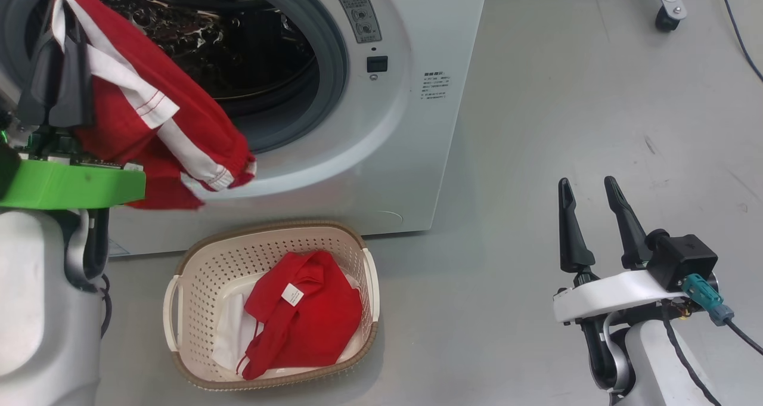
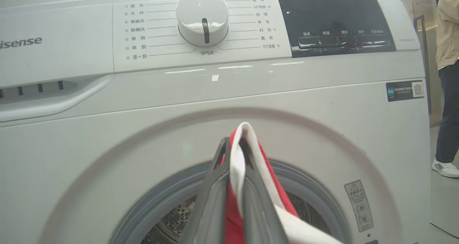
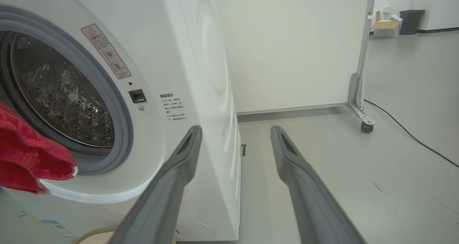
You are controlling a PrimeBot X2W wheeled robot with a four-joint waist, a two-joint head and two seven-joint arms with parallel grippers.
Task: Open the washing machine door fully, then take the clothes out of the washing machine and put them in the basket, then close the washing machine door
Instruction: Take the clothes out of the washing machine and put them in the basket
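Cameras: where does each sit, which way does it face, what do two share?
Head view: from the head, down at washer and basket; left forearm, open right jaws.
Left wrist view: from the left wrist, at the washer's dial; left jaws shut on a garment.
Right wrist view: from the right wrist, past the washer over the floor; open right jaws.
Shared: head and right wrist views both show the drum.

The washing machine [image 1: 417, 126] and basket [image 1: 274, 226] are viewed from above by the head camera, the control panel [image 2: 157, 32] is faced closely from the left wrist, and the warning sticker [image 3: 105, 50], shared by all views, is seen obliquely from the low right wrist.
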